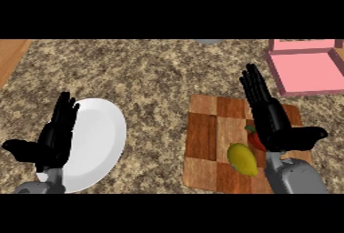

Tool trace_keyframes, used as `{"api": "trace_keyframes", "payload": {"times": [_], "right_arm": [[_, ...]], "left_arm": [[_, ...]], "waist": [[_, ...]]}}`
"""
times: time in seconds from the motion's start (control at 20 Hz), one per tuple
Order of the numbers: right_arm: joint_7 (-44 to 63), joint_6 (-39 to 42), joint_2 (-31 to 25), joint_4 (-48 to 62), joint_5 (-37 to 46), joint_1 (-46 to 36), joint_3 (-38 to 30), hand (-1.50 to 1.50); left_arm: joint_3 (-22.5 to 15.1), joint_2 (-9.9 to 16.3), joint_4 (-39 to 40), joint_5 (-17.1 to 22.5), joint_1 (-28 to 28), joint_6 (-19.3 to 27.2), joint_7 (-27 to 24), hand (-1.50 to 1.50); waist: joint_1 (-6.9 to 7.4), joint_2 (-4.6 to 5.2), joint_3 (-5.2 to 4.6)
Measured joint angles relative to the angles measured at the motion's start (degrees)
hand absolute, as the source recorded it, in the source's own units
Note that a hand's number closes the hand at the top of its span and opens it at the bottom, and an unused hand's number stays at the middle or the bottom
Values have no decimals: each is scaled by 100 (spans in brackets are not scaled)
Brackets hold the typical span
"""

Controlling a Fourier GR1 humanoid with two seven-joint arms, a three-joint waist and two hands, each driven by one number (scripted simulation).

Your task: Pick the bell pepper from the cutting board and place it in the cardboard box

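Observation:
A wooden cutting board (208, 136) lies at the lower right of the counter. A red bell pepper (255, 139) rests on it, mostly hidden behind my right hand (269, 118). That hand hovers over the board's right side with fingers straight, pointing away, holding nothing. Next to the pepper lies a yellow mango-like fruit (242, 159). The box (306, 68), pink with open flaps, stands at the upper right, beyond the board. My left hand (53, 136) rests open at the left, fingers up, over the edge of a white plate.
The white plate (97, 141) lies at the lower left. A strip of wood (10, 59) borders the speckled countertop at the far left. A grey object (208, 41) peeks in at the top edge.

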Motion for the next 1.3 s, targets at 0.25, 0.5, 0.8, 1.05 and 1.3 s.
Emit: {"api": "trace_keyframes", "payload": {"times": [0.25, 0.5, 0.8, 1.05, 1.3], "right_arm": [[-123, 631, -535, 64, 58, 419, 25, -150], [-670, 535, -1368, 61, 1083, 571, -48, -150], [-1754, -271, -2443, 90, 3090, 1224, 127, -150], [-1734, -704, -3096, -950, 3911, 2171, -66, -150], [-977, -47, -3832, -2347, 3965, 3070, -398, -150]], "left_arm": [[-493, 256, -108, -484, -346, -310, 183, 0], [-893, 439, -156, -738, -513, -631, 316, 0], [-1171, 537, -269, -864, -670, -877, 576, 0], [-1329, 433, -367, -976, -722, -911, 724, 0], [-1335, 367, -362, -1058, -889, -948, 898, 0]], "waist": [[-117, -32, -9], [-416, -102, -4], [-392, -95, -12], [-327, -95, -23], [-281, -84, -30]]}}
